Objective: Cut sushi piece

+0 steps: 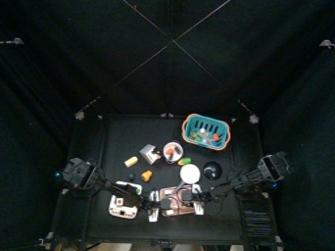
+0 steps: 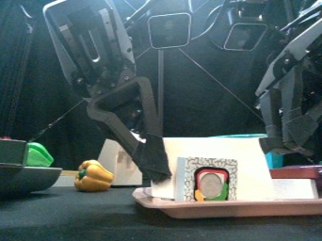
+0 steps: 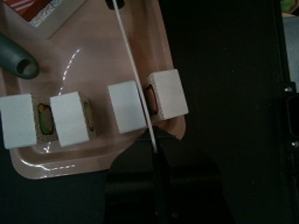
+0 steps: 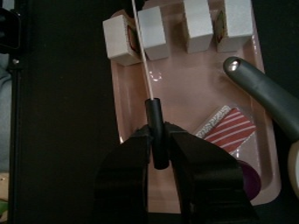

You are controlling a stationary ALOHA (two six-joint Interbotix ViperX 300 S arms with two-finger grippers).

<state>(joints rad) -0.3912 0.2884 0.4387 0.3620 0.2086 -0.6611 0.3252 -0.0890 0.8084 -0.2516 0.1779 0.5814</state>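
while the right gripper (image 4: 156, 144) is clamped on the black handle of the knife (image 4: 145, 61), the thin blade runs out lengthwise over the pink tray (image 4: 176, 96) to the row of sushi pieces at its far end. the blade sits in the gap between the end sushi piece (image 4: 119, 38) and the next sushi piece (image 4: 156, 33). two more pieces (image 4: 198, 22) continue the row on that second piece's side of the blade. in the left wrist view the end piece (image 3: 166, 94) is just off one side of the blade and the other three are on the opposite side. can't tell whether the edge is touching the tray surface. a grey cylinder (image 4: 263, 83) lies on the tray well off to the same side of the blade as the three pieces, with a red striped packet (image 4: 222, 127) nearer the handle. left gripper (image 3: 158, 184) is closed on the far end of the blade.
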